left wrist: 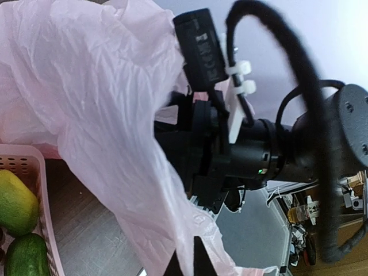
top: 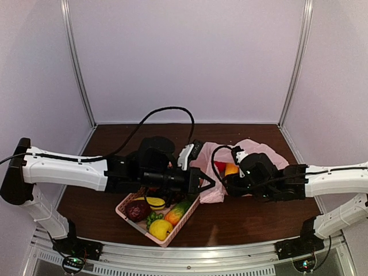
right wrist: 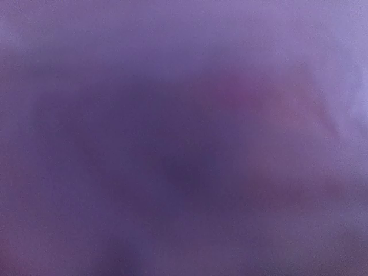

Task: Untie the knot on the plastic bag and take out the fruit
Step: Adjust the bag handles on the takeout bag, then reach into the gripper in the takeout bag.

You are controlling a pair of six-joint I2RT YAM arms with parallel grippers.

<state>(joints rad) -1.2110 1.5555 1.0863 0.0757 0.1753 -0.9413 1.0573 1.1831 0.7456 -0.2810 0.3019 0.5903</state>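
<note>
The pink plastic bag lies crumpled on the table right of centre, its mouth toward the left. A red fruit and an orange fruit show inside the mouth. My left gripper is shut on the bag's near-left edge; in the left wrist view its fingertips pinch the bag film. The right arm's wrist reaches into the bag mouth, and its fingers are hidden. The right wrist view is a purple blur. The knot does not show.
A pink latticed basket stands at the near centre under my left arm, holding a dark maroon fruit, a yellow lemon and green fruits. The right arm's black wrist fills the middle of the left wrist view.
</note>
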